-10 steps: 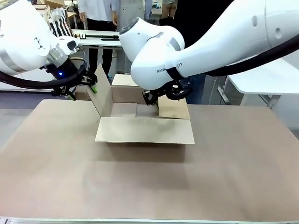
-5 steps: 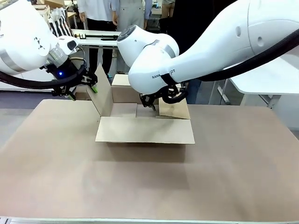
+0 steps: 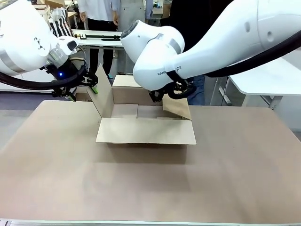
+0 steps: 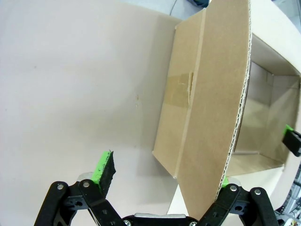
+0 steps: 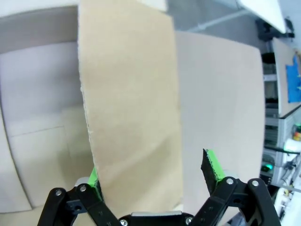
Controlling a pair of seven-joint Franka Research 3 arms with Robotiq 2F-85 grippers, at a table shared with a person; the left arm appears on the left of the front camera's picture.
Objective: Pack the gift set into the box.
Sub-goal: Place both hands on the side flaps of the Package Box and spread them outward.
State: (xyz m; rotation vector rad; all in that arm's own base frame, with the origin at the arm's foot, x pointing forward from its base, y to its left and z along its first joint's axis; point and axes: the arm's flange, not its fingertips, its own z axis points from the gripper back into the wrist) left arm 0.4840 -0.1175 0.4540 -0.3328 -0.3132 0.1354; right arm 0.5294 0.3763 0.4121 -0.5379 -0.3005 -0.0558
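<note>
Standing at the middle of the table (image 3: pixel 141 188), the box (image 3: pixel 146 131) shows much of its inside in the front view: the near flap is folded outward, and the bulk of the right arm covers only part of the opening. The left wrist view looks in past the raised flap (image 4: pixel 211 108) to bare cardboard walls and floor, but the far part is cut off by the picture's edge. The left gripper (image 4: pixel 164 175) has its jaws spread with that upright flap between them; one green pad (image 4: pixel 104 167) stands free, and the other finger is mostly hidden behind the cardboard, so contact there cannot be told. A green-tipped finger (image 4: pixel 291 139) at the box's far side is cut by the frame. The right gripper (image 5: pixel 150 172) is likewise spread around the opposite flap (image 5: pixel 129 103); one pad (image 5: pixel 212 165) is clear of it, while the other pad (image 5: pixel 92 177) peeps out at the flap's edge. In the front view this gripper is largely hidden under its own wrist. A strip of tape (image 4: pixel 181 89) crosses the box's outer side. Black lettering (image 3: pixel 167 71) on the right arm curves out of sight; only something like "ANK" can be read
</note>
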